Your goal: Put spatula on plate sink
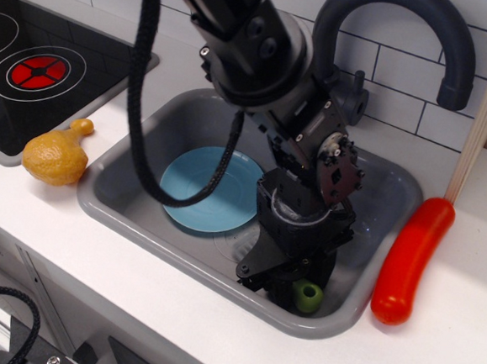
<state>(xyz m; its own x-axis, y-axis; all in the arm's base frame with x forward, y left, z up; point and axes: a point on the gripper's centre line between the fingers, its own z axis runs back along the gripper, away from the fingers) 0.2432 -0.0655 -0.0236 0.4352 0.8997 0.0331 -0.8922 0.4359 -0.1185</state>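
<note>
My black gripper [282, 279] reaches down into the front right part of the grey sink [125, 166]. It is shut on the spatula, of which only the round end of the light-green handle [308, 295] shows, pointing toward the camera. The grey blade is hidden behind the gripper. The light-blue plate [207, 189] lies flat on the sink floor, just left of the gripper and apart from the spatula. The gripper's body covers the plate's right edge.
A long red sausage [411, 256] lies on the white counter right of the sink. A yellow toy drumstick [56, 154] lies left of the sink, beside the black stovetop [33, 73]. A dark faucet [425, 23] arches over the sink's back.
</note>
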